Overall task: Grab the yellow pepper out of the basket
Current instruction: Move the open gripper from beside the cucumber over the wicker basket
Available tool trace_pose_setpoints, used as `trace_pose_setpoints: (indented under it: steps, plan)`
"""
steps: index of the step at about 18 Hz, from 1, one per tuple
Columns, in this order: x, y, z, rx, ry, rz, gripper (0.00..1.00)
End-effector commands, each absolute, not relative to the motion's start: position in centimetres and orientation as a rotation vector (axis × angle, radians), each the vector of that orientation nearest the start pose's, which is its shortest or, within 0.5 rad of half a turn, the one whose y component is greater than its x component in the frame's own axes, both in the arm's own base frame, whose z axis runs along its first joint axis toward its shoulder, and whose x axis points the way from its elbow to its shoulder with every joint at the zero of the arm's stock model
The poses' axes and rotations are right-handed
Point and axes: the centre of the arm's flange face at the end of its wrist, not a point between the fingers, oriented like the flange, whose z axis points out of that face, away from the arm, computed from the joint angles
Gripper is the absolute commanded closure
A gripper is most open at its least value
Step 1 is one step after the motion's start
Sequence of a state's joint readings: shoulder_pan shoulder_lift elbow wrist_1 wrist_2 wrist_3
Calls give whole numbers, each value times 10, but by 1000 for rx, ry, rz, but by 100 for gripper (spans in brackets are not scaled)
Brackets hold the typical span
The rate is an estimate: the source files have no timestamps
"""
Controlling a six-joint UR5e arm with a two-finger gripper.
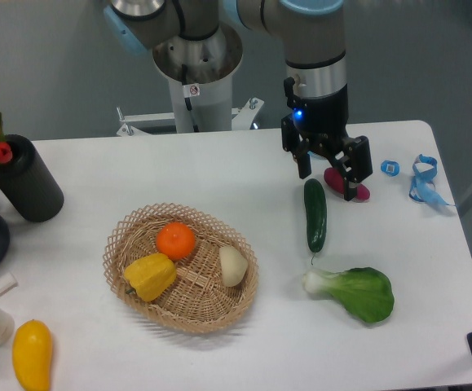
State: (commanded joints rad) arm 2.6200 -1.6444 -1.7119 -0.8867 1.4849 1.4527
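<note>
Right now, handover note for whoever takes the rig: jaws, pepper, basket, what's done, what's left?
Gripper: jaws open, empty, hanging over the table to the right of the basket, just above the top end of the cucumber.
Yellow pepper: lying in the basket, left front, next to the orange.
Done: nothing grasped.
Left: move across to the basket, come down on the pepper, close, lift. Don't confuse it with the yellow fruit lying on the table outside the basket.

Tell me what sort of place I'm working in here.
Likely a robotics lab bench set up for pick tests: a plain white table, the arm's pedestal base bolted at its edge, and toy-like produce such as the yellow pepper in a wicker basket.
</note>
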Motion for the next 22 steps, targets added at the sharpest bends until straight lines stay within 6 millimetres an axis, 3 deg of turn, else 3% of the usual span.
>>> trace_pose_setpoints:
  steps: [10,13,18,22]
  plan:
    - [-406,397,452,-2804,509,606,0]
    - [-406,399,451,-2809,394,585,0]
    - [-397,431,434,-2789,132,503,0]
    - [-394,462,414,-2779,67,424,0]
